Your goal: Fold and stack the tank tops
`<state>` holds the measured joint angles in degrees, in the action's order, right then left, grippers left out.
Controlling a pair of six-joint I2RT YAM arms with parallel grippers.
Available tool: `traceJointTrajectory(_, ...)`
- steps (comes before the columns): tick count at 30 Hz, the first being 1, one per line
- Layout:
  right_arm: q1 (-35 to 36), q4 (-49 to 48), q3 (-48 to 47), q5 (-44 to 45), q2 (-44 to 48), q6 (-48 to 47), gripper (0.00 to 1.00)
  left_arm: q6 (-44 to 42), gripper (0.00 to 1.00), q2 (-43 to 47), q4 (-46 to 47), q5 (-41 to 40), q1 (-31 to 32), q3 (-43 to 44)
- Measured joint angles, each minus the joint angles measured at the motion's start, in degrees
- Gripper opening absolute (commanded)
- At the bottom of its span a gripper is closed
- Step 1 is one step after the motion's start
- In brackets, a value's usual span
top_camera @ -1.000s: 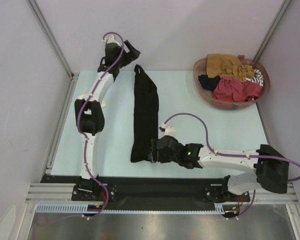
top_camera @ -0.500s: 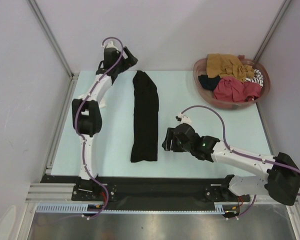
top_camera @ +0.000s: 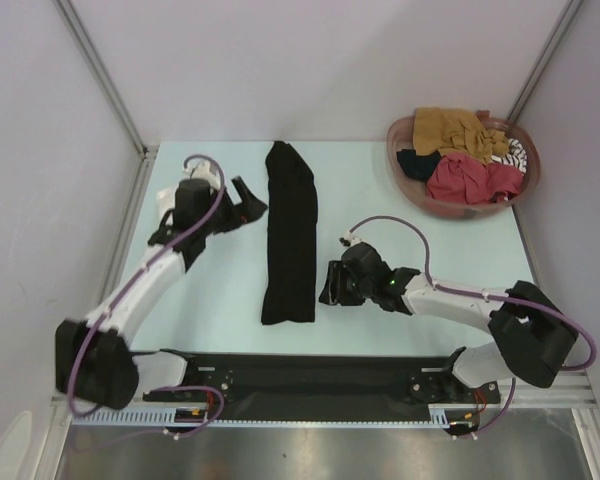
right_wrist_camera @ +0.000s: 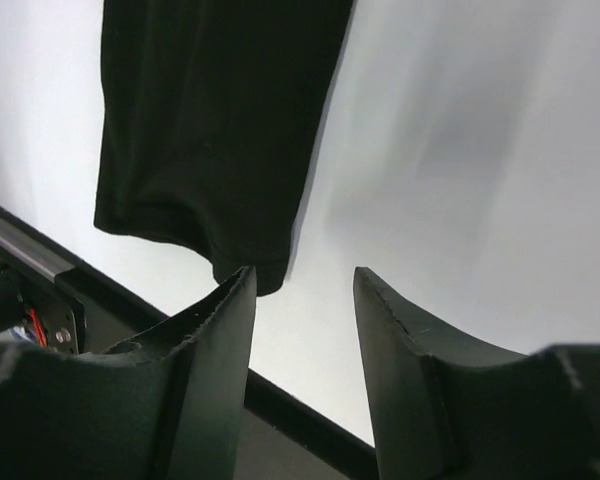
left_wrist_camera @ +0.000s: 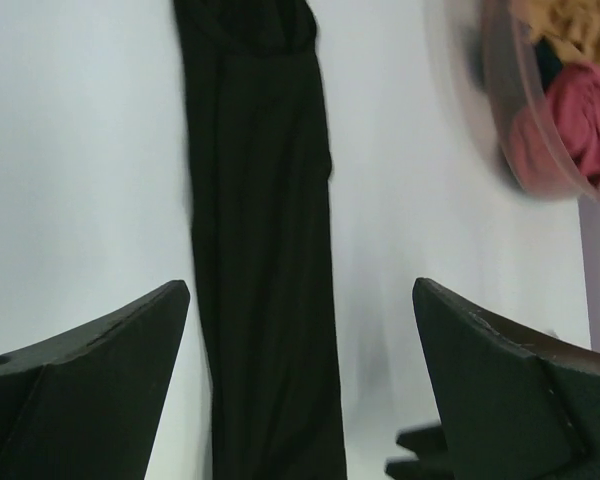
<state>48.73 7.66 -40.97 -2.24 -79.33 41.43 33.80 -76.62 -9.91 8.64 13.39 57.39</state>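
Right tool (right_wrist_camera: 302, 283): jaws part open with only bare desk (top_camera: 430, 250) between them, gripping nothing. It sits low, just beside the near right corner of the black tank top (top_camera: 290, 235). In the right wrist view one finger (right_wrist_camera: 215, 340) overlaps the hem corner, so can't tell if it touches. Fingers are matte black hard plastic, wedge shaped.

Black tank top: limp dark knit folded into a long narrow strip. It lies flat mid-desk and runs near to far, with the straight hem at the near end and the narrower bunched end at the far edge. The cloth is smooth with a few lengthwise creases. Desk is pale and smooth.

Left tool (top_camera: 248, 200): jaws fully wide, empty, touching nothing. It is to the left of the strip's far half, close but apart. In the left wrist view the strip runs through the gap between the fingers.

Far right corner: round reddish-brown translucent plastic basket (top_camera: 408, 185), well apart from both tools. Crumpled tops are piled inside: mustard-brown (top_camera: 450, 128), red (top_camera: 465, 180), black-and-white striped (top_camera: 520, 152) and a small black one (top_camera: 415, 163).
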Motion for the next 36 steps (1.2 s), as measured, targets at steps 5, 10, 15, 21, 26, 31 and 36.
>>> traceJointTrajectory(5, 0.0, -5.7, 1.8, -4.7, -4.0, 1.1, 0.6, -0.4, 1.0, 17.7, -0.4, -1.8, 8.2, -16.2)
traceJointTrajectory(10, 1.0, -10.2, 2.6, -6.9, -7.3, 3.0, 0.56, -0.3, 1.0, 25.7, -4.8, -2.5, 8.9, -27.7)
traceJointTrajectory(15, 2.6, -16.7, 5.0, -8.9, -9.8, 6.3, 0.47, 1.4, 1.0, 34.6, -7.5, -2.6, 10.3, -34.8)
traceJointTrajectory(21, 3.3, -20.9, 6.1, -9.8, -12.6, 9.2, 0.13, 3.7, 0.99, 33.7, -6.2, -1.9, 10.8, -37.6)
traceJointTrajectory(26, 4.7, -18.8, 8.4, -6.7, -9.0, 10.5, 0.15, 5.5, 0.99, 30.1, -4.8, -1.0, 13.3, -40.2)
traceJointTrajectory(31, 6.9, -16.6, 10.3, -4.5, -5.9, 11.7, 0.35, 8.2, 0.99, 28.3, -3.8, -1.0, 17.7, -40.6)
traceJointTrajectory(36, 7.3, -17.5, 10.8, -4.2, -4.7, 12.6, 0.42, 11.1, 0.91, 26.9, -0.7, -0.9, 20.7, -41.6)
